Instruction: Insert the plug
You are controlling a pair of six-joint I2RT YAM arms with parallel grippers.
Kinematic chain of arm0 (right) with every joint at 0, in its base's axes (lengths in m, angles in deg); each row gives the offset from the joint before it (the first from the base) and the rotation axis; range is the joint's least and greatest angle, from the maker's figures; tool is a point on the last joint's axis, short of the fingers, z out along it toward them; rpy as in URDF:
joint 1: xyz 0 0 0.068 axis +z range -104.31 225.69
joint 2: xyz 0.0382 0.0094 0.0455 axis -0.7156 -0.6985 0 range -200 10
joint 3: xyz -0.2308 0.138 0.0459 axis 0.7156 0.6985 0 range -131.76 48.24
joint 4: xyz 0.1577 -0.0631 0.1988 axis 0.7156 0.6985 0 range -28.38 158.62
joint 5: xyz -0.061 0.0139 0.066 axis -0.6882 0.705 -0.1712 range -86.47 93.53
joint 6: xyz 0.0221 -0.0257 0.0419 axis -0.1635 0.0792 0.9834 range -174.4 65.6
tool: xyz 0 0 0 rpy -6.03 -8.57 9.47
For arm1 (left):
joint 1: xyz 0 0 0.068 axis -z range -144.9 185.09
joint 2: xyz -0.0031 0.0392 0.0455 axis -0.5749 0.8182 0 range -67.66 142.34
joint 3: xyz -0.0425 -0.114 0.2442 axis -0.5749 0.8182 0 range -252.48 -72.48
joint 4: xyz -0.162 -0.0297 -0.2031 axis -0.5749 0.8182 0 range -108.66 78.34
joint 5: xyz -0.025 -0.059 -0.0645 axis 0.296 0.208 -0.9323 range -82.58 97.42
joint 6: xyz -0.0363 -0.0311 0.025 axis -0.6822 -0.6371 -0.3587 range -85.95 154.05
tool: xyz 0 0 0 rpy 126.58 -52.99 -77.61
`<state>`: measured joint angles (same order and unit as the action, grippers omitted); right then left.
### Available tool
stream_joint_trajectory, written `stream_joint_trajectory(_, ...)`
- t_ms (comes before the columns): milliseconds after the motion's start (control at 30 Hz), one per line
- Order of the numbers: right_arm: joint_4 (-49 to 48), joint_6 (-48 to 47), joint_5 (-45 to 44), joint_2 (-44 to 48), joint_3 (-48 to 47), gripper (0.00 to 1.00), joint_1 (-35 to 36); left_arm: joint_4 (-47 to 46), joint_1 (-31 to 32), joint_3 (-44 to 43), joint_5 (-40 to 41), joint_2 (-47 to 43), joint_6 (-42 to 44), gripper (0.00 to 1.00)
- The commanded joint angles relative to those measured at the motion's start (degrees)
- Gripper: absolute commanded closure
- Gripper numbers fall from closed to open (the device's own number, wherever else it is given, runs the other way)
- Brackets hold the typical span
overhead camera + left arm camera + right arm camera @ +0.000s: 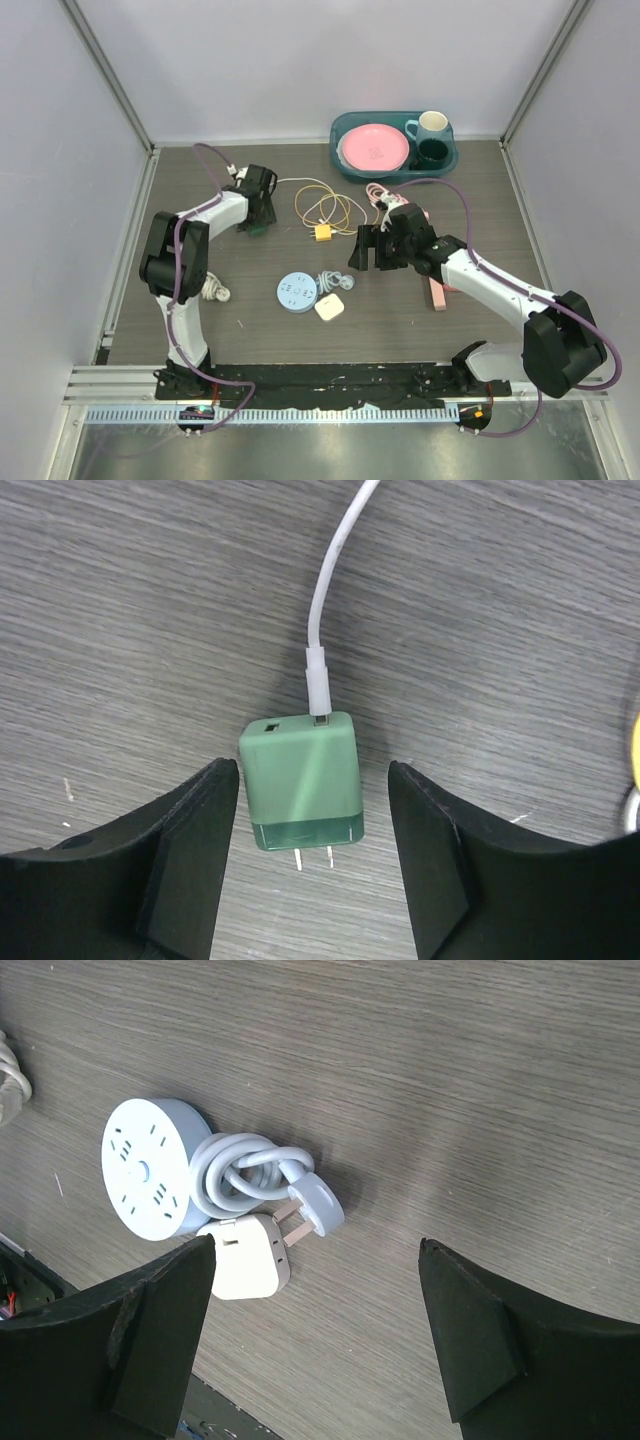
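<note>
Straddles green charger [300,780] with left gripper [312,850], jaws parted, nothing gripped. Lies flat on table [120,610], white cable [330,570] plugged in. Holds right gripper [315,1330] wide open, empty, above round power strip [148,1182] and white adapter [243,1257].

High overhead view down over the whole table [500,230]; wrist views close, downward (round socket [145,1180] shared with overhead)

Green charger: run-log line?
green charger flat on table, white cable attached | left fingers open, astride charger | right fingers open, empty
</note>
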<state>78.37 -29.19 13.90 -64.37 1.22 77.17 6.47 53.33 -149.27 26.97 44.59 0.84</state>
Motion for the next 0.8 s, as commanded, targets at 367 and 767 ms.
stream_joint_trajectory(367, -0.6, -1.5, 2.5, -3.9, -6.3, 0.12, 0.2, -8.2, 0.0, 8.4, -13.1, -13.1, 7.7, 0.80)
stream_joint_trajectory(767, 0.7, 4.5, 12.6, -8.9, -18.0, 0.12, 0.1, -29.9, 4.3, 24.5, -36.7, -34.6, 28.6, 0.95)
